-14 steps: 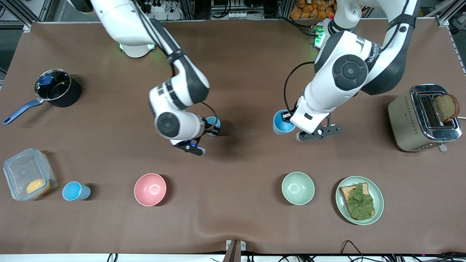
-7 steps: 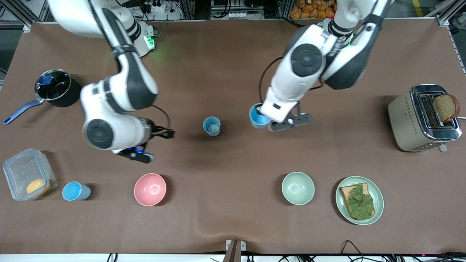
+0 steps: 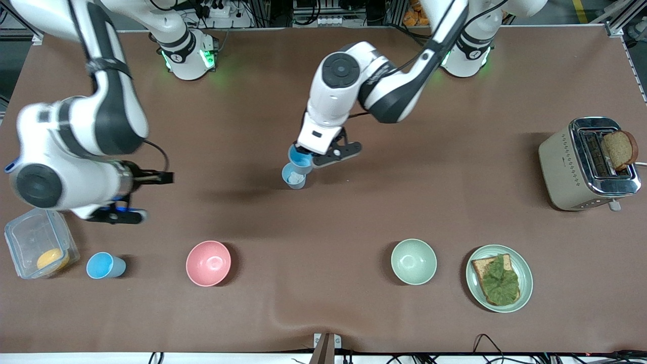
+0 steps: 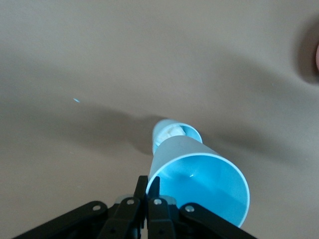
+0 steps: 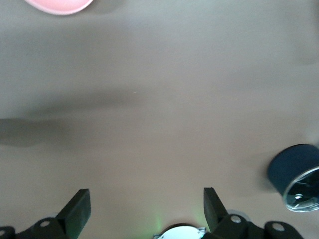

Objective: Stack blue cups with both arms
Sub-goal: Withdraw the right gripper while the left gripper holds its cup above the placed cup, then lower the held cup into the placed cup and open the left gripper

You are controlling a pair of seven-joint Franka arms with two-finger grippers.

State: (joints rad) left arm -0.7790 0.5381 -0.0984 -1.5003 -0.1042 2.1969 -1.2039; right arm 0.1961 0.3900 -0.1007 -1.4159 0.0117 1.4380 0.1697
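Gripping a blue cup (image 3: 300,156), left gripper (image 3: 305,158) over standing cup (image 3: 293,177)

A: Colours, go. Table (image 3: 354,217) is plain brown. White arms with black bands, dark grippers: left gripper (image 4: 148,188), right gripper (image 5: 144,206).

B: Held cup (image 3: 300,156) is bright blue inside, and the standing cup (image 3: 293,176) greyish-blue with something whitish in it. Third cup (image 3: 104,266) is blue too.

A: Pink bowl (image 3: 208,263), pale green bowl (image 3: 413,261), green plate (image 3: 475,290).

B: Silver-beige toaster (image 3: 561,162), black pot (image 3: 96,131) with a blue handle.

Robotics lab: aluminium framing (image 3: 30,15), power strips (image 3: 222,10), brown-covered test table (image 3: 323,313) with kitchen props.
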